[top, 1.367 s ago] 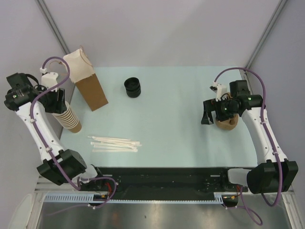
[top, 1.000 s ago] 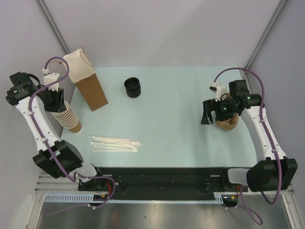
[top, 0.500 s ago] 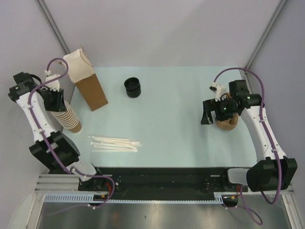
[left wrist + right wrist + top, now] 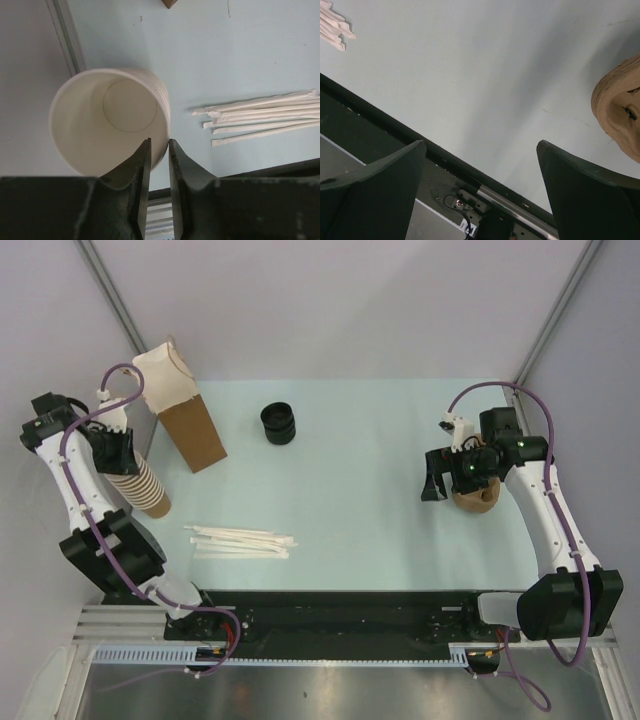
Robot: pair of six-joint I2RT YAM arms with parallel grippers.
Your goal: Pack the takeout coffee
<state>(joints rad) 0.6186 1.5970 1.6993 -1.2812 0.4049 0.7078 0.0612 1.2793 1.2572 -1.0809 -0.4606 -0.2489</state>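
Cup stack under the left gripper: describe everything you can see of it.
The cup stack is nested paper cups, pale tan outside and white inside, with the top cup empty. It stands at the left edge of the table, near the straws. The left gripper straddles its rim, one finger inside, one outside; contact is unclear.

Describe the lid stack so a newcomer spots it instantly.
Start at the pale blue table; toward its far edge stands a brown paper bag. Just right of the bag sits the lid stack, standing alone: the only small round black thing on the table.
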